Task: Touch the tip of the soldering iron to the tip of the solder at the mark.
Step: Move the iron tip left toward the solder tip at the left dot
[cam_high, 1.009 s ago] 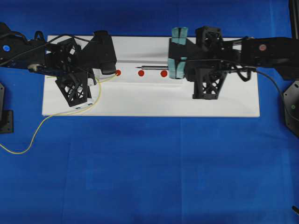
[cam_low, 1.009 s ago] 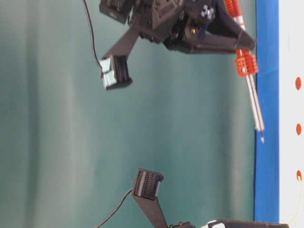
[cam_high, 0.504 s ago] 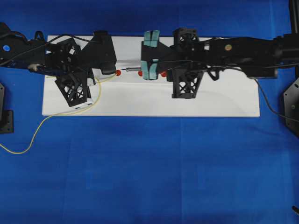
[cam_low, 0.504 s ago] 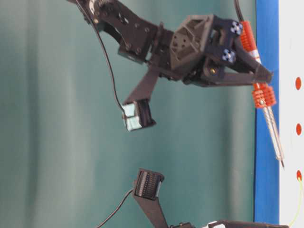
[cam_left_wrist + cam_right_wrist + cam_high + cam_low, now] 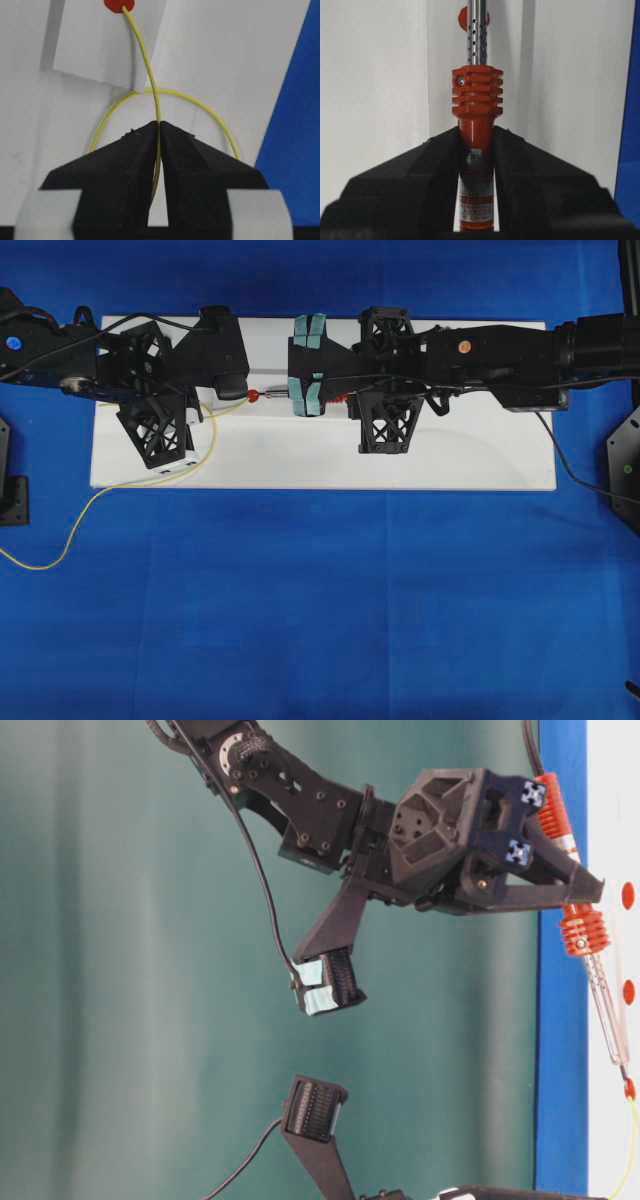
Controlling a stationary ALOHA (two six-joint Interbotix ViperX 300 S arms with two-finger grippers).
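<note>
Left hand: clamped on the solder, whose free end lies on the red mark of the white board.

Solder tail: loops off the board onto the blue bench.

Right hand: clamped on the soldering iron at its orange handle, shaft slanting down to the same mark.

Iron tip: at the mark; contact not certain. Advised: ease down gently, solder held fixed.

A robotics lab bench here: two black arms mounted over a blue cloth, white board with red dot marks, plain teal backdrop.
</note>
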